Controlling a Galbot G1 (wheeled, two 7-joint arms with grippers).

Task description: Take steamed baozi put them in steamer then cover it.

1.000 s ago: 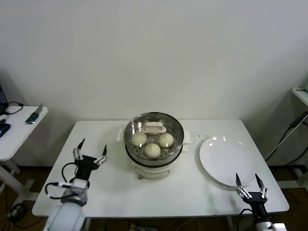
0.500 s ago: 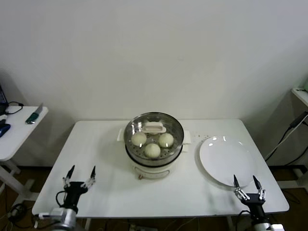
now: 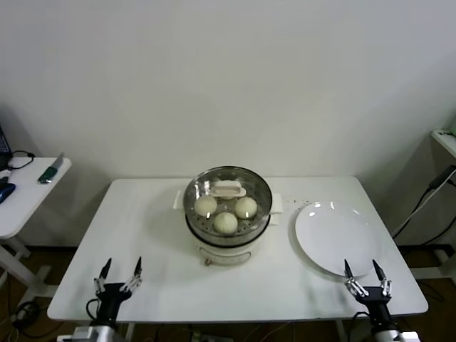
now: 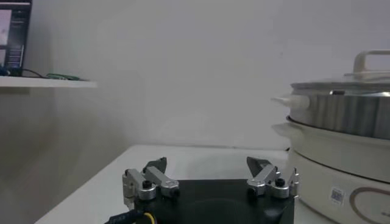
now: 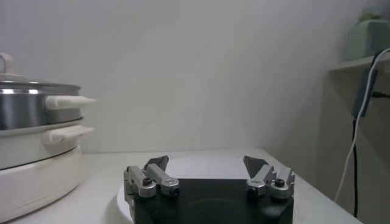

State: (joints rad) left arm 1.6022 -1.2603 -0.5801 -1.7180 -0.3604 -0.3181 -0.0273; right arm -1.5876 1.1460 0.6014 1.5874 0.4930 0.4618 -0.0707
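Note:
The steamer (image 3: 228, 239) stands mid-table, a steel basket on a cream pot base. The cover (image 3: 229, 189), clear glass with a cream handle, rests on it. Through the glass I see three baozi (image 3: 226, 222) inside; the handle hides what lies behind them. My left gripper (image 3: 120, 274) is low at the table's front left edge, open and empty, well away from the pot. My right gripper (image 3: 362, 274) sits at the front right edge by the plate, open and empty. The left wrist view shows the left gripper (image 4: 207, 164) open, steamer (image 4: 341, 115) to one side. The right gripper (image 5: 206, 162) is open too.
An empty white plate (image 3: 335, 239) lies right of the steamer, near my right gripper. A small side table (image 3: 28, 189) with a few items stands off to the left. A shelf edge (image 3: 445, 137) and hanging cables are at the far right.
My left gripper has drawn back from beside the steamer to the front left edge of the table and dropped lower. The right gripper has barely shifted. Steamer, cover and plate are unmoved.

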